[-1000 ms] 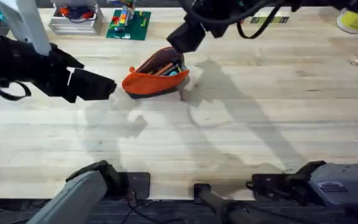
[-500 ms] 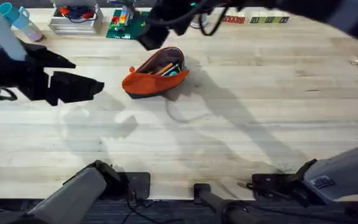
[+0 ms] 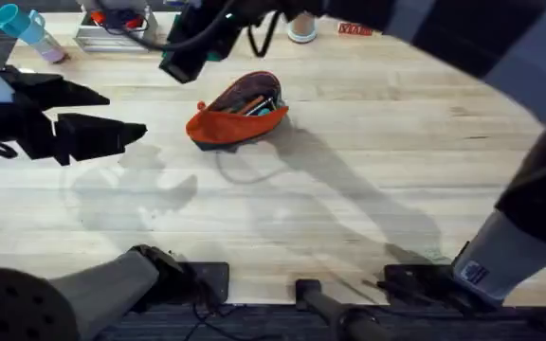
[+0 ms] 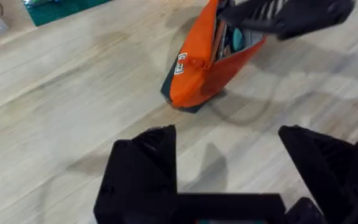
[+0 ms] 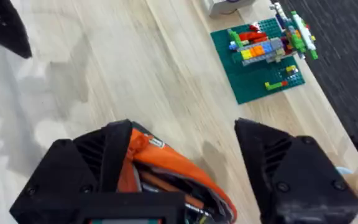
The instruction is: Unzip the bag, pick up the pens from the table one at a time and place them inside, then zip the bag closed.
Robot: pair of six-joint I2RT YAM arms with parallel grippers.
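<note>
The bag (image 3: pixel 238 115) lies unzipped near the table's (image 3: pixel 368 161) far edge, pens (image 3: pixel 252 103) inside; my right gripper (image 5: pixel 185 158) hovers spread above it, my left gripper (image 3: pixel 98 118) spread beside it

The bag (image 3: pixel 235 116) is a small orange fabric pouch with a dark underside, standing on the counter (image 3: pixel 368 189) towards its far edge, a little left of the middle. Its top zipper is open and the mouth gapes upward, showing a grey lining. Inside lie thin sticks, the pens (image 3: pixel 250 103): one orange and at least one dark, with something teal beside them. From the left wrist camera the bag (image 4: pixel 207 59) stands on its dark base, a small tag on its near end.
</note>
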